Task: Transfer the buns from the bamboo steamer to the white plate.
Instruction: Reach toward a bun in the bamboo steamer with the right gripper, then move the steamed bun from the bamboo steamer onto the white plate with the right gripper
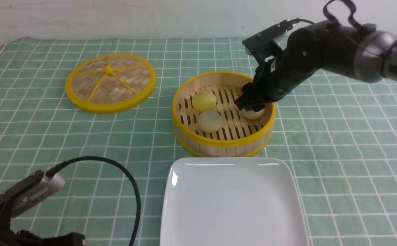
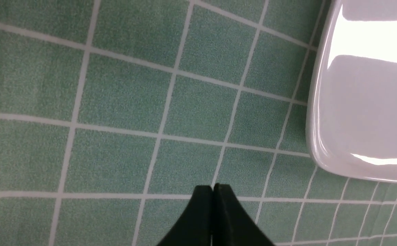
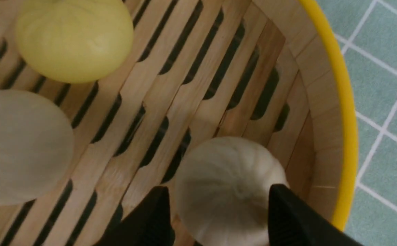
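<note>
Three buns (image 1: 210, 120) sat in the bamboo steamer (image 1: 219, 144). The right pincer (image 3: 219, 189) stood spread astride the beige bun (image 3: 229, 181) by the wall, perhaps just grazing it. The left pincer (image 2: 213, 188) hung pressed together above the counter (image 2: 116, 102), beside the white plate (image 2: 362, 112).

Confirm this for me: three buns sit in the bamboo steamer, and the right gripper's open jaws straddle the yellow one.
Wrong on one point: which bun. The right wrist view shows the right gripper open around a beige-white bun beside the wall of the bamboo steamer, while the yellow bun lies apart from it. The rest stands: three buns sit in the steamer.
</note>
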`<action>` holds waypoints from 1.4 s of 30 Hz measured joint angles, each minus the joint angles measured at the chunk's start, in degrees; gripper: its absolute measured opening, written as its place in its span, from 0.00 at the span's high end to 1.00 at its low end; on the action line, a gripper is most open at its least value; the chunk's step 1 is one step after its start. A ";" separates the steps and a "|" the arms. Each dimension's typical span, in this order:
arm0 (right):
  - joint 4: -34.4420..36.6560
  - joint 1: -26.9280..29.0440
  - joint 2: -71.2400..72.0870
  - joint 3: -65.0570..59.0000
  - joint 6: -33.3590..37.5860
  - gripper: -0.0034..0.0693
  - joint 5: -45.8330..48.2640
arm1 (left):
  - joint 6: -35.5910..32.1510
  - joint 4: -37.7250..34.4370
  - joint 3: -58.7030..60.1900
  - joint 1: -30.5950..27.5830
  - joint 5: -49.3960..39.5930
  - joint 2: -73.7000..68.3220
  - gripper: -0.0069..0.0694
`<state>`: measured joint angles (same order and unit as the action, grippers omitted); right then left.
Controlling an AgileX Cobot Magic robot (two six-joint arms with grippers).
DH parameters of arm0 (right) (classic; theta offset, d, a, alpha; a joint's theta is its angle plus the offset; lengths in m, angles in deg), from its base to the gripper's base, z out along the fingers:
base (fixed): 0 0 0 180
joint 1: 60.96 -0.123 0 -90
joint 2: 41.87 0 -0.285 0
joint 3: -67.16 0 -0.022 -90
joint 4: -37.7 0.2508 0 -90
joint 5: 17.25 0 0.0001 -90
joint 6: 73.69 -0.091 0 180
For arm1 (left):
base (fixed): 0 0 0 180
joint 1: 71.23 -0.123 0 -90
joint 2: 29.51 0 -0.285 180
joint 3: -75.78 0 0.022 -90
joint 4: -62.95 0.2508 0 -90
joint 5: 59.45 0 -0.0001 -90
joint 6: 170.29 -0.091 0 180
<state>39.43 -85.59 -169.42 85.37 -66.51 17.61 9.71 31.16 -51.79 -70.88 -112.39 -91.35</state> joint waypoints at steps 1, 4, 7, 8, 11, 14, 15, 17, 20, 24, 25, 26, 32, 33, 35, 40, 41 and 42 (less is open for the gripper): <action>-0.14 0.00 -0.75 0.00 -0.05 0.43 -0.28 | -0.61 0.27 0.00 0.00 0.05 0.00 0.88; -0.71 -0.05 -1.56 0.00 -0.20 0.55 -0.70 | -2.87 1.69 0.00 0.00 0.05 0.00 0.87; -0.71 -0.05 -1.20 0.28 -0.21 0.74 0.18 | -5.04 2.62 0.00 0.00 0.05 0.00 0.87; -0.43 -0.10 -0.67 0.34 -0.26 0.83 1.25 | -5.54 2.84 0.00 0.00 0.05 0.00 0.86; 1.40 -0.10 2.32 0.34 -0.26 0.92 6.70 | -6.15 2.99 0.00 0.00 0.44 0.00 0.86; 3.91 -0.17 8.56 0.34 0.38 0.92 13.98 | -6.32 2.99 0.00 0.00 1.96 0.00 0.85; 4.50 -0.17 11.18 0.34 0.68 0.92 15.98 | -6.32 2.99 0.00 0.00 2.52 0.00 0.85; 6.08 -0.17 15.32 0.34 1.03 0.92 20.86 | -6.32 2.99 0.00 0.00 3.88 0.00 0.85; 8.16 -0.17 19.87 0.54 1.32 0.92 26.12 | -6.32 2.99 0.00 0.00 5.86 0.00 0.84; 13.25 -0.17 23.08 -0.81 1.31 0.92 34.77 | -6.32 2.99 0.00 0.00 8.85 0.00 0.84; 14.33 -0.17 23.08 -1.92 1.31 0.92 35.33 | -6.32 2.99 0.00 0.00 9.37 0.00 0.84; 15.33 -0.17 23.03 -3.09 1.31 0.92 35.33 | -6.32 2.99 0.00 0.00 9.73 0.00 0.84; 18.63 -0.17 21.76 -13.49 0.48 0.91 32.17 | -6.32 2.99 0.00 0.00 11.02 0.00 0.84; 19.37 -0.17 20.95 -16.70 0.35 0.91 29.09 | -6.32 2.99 0.00 0.00 11.06 0.00 0.84; 20.16 -0.17 20.18 -19.63 0.28 0.89 26.10 | -6.37 2.99 0.00 0.00 11.13 0.00 0.84; 21.36 -0.17 17.71 -22.59 0.23 0.79 20.17 | -6.37 2.99 0.00 0.00 12.00 0.00 0.83; 21.56 -0.17 17.14 -22.67 0.23 0.75 19.66 | -6.37 2.99 0.00 0.00 12.30 0.00 0.82; 21.68 -0.17 16.63 -22.79 0.23 0.71 19.27 | -6.37 2.99 0.00 0.00 12.53 0.00 0.82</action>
<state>61.11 -85.75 -152.79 62.59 -66.28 36.88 3.34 34.16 -51.79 -70.88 -99.86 -91.35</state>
